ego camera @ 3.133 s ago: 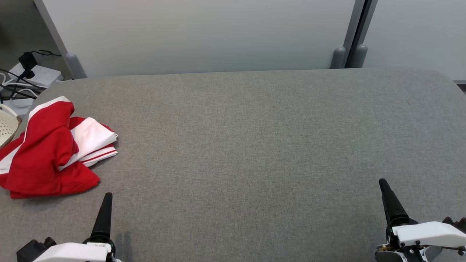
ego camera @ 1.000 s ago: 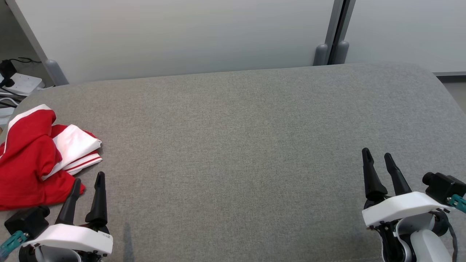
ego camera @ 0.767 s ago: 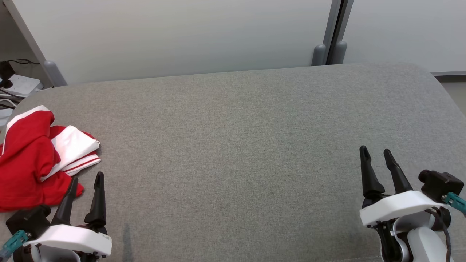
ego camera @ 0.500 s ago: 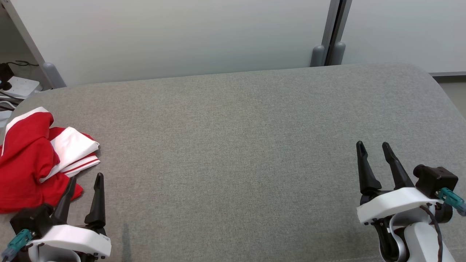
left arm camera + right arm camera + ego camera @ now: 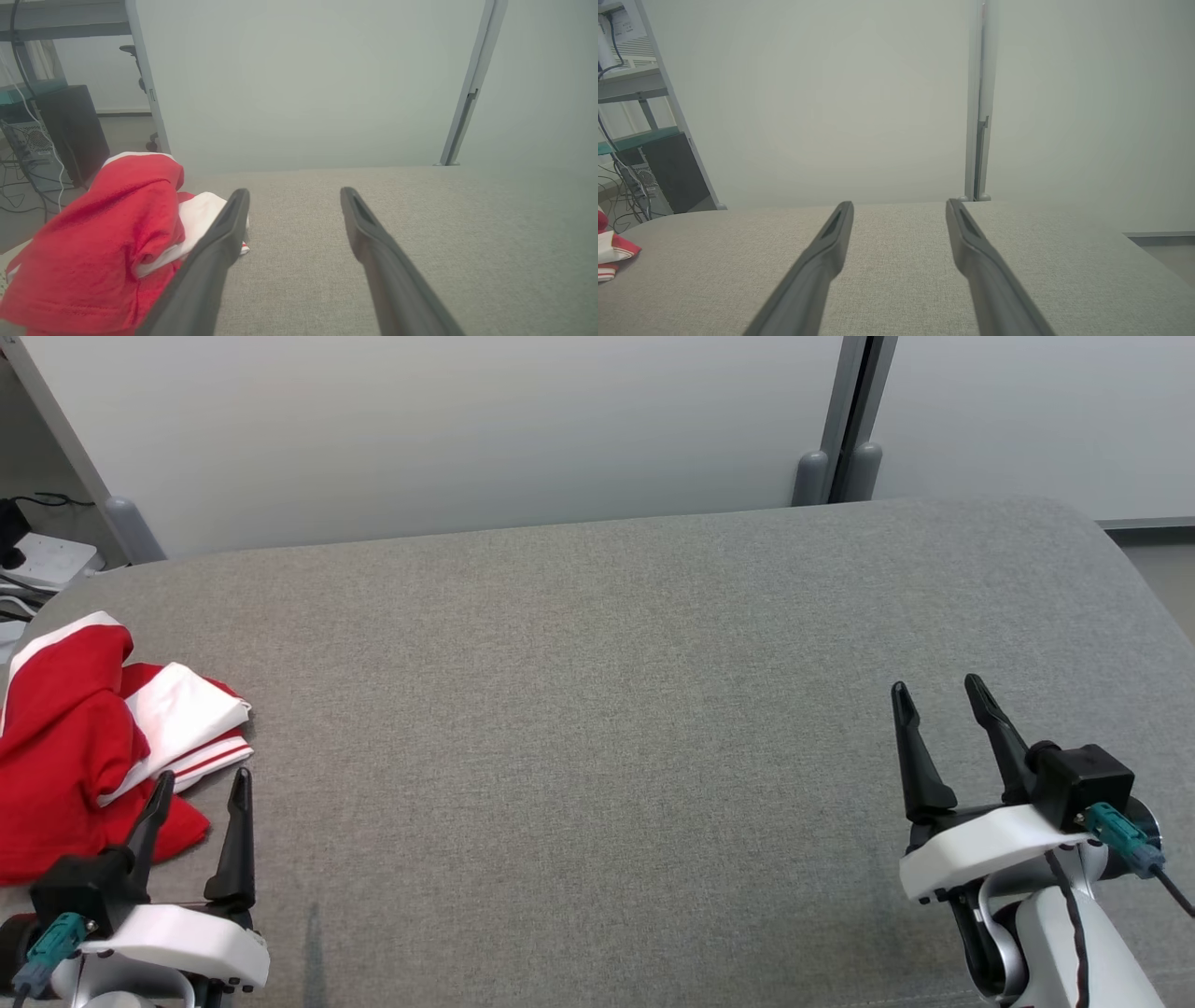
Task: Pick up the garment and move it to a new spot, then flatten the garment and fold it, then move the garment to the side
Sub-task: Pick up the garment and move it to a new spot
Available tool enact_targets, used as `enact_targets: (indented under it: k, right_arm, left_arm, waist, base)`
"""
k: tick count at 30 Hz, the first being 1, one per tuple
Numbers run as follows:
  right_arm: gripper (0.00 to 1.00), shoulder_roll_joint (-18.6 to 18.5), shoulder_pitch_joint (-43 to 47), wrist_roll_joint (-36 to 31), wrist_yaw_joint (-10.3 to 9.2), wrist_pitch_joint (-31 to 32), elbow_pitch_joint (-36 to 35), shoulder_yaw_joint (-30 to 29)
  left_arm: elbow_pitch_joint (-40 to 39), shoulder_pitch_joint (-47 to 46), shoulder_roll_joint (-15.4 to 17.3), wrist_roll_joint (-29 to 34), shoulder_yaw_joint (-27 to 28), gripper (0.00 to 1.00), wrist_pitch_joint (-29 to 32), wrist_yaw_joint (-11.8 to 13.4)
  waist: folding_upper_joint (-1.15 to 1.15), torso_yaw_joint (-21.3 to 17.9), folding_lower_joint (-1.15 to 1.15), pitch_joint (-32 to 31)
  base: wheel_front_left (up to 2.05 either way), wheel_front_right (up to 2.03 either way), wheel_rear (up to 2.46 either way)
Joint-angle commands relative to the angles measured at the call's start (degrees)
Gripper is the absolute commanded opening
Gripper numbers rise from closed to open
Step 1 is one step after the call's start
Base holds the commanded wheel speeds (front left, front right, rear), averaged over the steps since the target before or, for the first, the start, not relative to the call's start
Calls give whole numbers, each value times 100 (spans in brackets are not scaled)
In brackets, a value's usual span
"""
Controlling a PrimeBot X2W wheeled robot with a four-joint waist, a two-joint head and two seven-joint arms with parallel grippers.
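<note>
Grey fabric table (image 5: pixel 607 709) spans the head view, its woven top bare across the middle and right, its far corners rounded. Behind it stands a pale partition wall (image 5: pixel 420 429), split by a grey metal post (image 5: pixel 845 420).

Against three seconds earlier the whole picture has shifted, so the camera has moved. The red and white garment (image 5: pixel 75 747) lies in the same crumpled heap at the table's left edge, red cloth bunched over a white panel with red stripes.

The arms have changed: then only one finger of each showed, low in the view, and now both fingers of each reach farther up over the table.

The right gripper (image 5: pixel 935 685) stands wide and empty over the table's right side, well apart from the garment. Over the last second it has crept up the view.

The left gripper (image 5: pixel 204 775) is spread wide too, holding nothing. Its outer finger (image 5: pixel 149 821) crosses the garment's near red hem. I cannot tell whether it touches the cloth. In the left wrist view the gap between the fingers lies over bare fabric.

Beyond the left corner a white power strip (image 5: pixel 47 555) sits among cables, and the left wrist view shows a dark computer tower (image 5: pixel 70 130) on the floor.
</note>
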Motion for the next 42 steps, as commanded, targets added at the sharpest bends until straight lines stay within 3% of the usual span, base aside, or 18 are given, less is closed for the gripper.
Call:
enact_targets:
  k: [1, 13, 28, 34, 42]
  right_arm:
    - [100, -32, -234, -159, 9, -96, -147, 147]
    - [100, -35, -243, -278, 9, -132, -122, 418]
    - [100, -35, -543, 56, 9, -132, 387, 1332]
    - [100, -35, -619, 115, 9, -132, 528, 1402]
    - [100, -35, -808, -6, 9, -132, 617, 1400]
  left_arm:
    - [-168, -324, 178, 184, 218, 100, -81, -41]
    - [2, -335, 105, 353, 566, 100, -117, -42]
    - [581, -381, 55, 383, 828, 100, -117, -42]
    - [917, -568, 326, -168, 257, 100, -117, -42]
    - [1120, -1366, 1158, -1399, -1210, 100, -117, -42]
  waist:
    - [0, 3, 0, -1]
    - [0, 403, 0, 0]
    - [0, 2204, 0, -107]
    - [0, 2534, 0, -14]
    - [0, 2226, 0, 418]
  base:
    - [0, 0, 0]
    - [0, 0, 0]
    - [0, 0, 0]
    - [0, 0, 0]
    - [0, 0, 0]
